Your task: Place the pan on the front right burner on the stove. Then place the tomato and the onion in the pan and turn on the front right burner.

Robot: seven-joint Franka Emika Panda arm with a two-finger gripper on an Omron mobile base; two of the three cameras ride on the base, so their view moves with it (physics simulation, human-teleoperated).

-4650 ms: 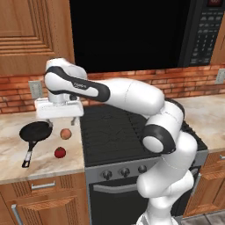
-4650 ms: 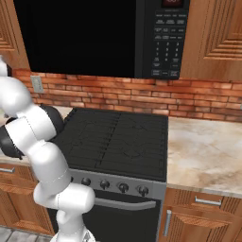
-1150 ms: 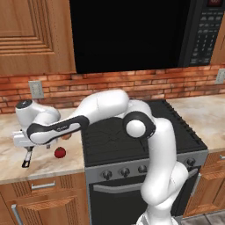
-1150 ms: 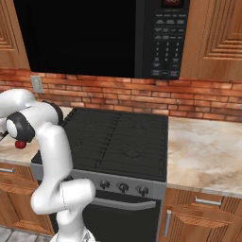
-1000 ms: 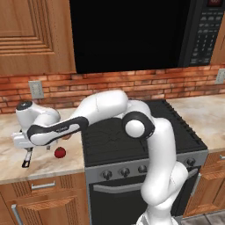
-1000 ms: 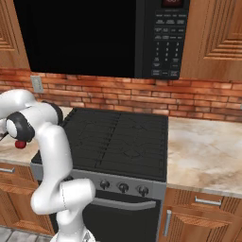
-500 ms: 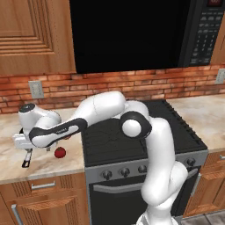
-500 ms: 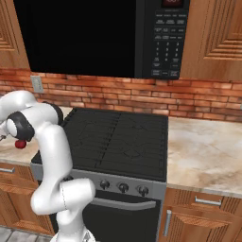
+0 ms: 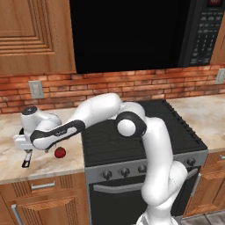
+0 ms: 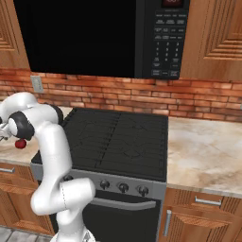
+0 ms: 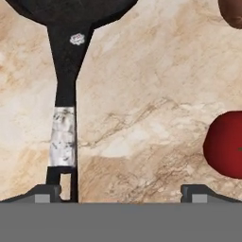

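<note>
**Pan pickup: hand down at the handle, nothing gripped yet**

Since the earliest left base frame the arm has swung from above the counter down to counter level left of the stove; over the last second it only creeps lower and settles.

Pan (image 11: 71,12): on the marble counter (image 11: 142,94), left of the stove (image 9: 132,132). In the hand view the bowl sits at 12 o'clock and the handle runs down toward 6, silvery stretch near the bottom. In the left base view just the handle tip (image 9: 26,161) pokes out under the hand. Not on the front right burner (image 10: 137,156) yet, so step one is still open.

Tomato (image 11: 227,144): at 3 o'clock in the hand view, apart from the handle, on bare counter; also seen just beside the forearm (image 9: 59,152). Onion (image 11: 231,12): at 1–2 o'clock, upper corner, well apart from the pan. Both look parked next to the pan as staged ingredients.

Gripper (image 11: 120,191): jaws spread as wide as they go, holding nothing. Left fingertip (image 11: 45,191) sits right beside the handle's end; right fingertip (image 11: 201,191) is well off toward the tomato. Handle is off-centre, near the left finger rather than midway. Can't tell from these views whether the left tip touches it.

My read: hand is lined up along the handle because that's the only graspable part; needs a sideways shift before closing, and the tomato is near enough to the right finger to get nudged.
</note>
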